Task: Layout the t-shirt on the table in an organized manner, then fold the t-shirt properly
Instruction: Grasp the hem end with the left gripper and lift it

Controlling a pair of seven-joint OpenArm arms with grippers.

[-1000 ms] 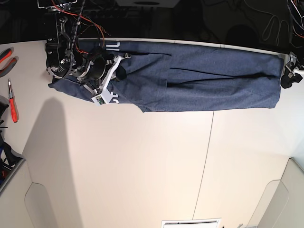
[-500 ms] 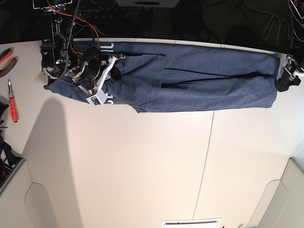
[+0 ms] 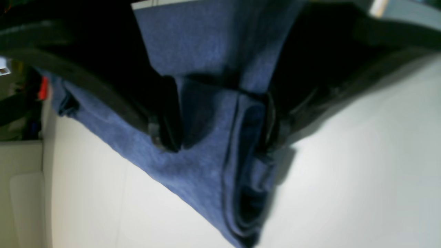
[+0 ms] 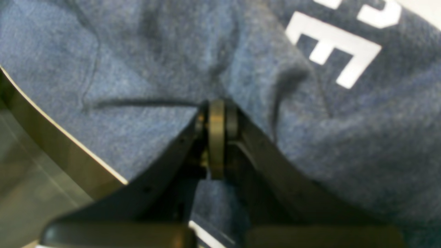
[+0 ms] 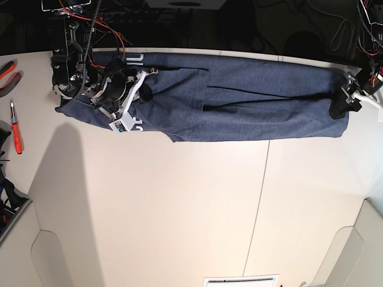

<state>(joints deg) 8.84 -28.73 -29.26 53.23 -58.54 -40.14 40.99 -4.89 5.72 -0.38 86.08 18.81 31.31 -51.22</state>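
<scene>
Pinching the t-shirt [image 4: 144, 69], right gripper [image 4: 216, 137] clamped; left gripper [image 3: 220, 137] spread over hem.

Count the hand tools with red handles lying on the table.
2: pliers at the table's far left edge, partly cut off; a screwdriver just below them. More may be hidden out of frame.

Closed right end effector [image 4: 216, 113] on t-shirt [image 4: 344, 137]

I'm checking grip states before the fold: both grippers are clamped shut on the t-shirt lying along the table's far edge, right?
Not quite. Only the right gripper is shut on the t-shirt. The left gripper stands open, its fingers either side of the shirt's end, as the left wrist view shows. The shirt does lie along the far edge of the table.
</scene>
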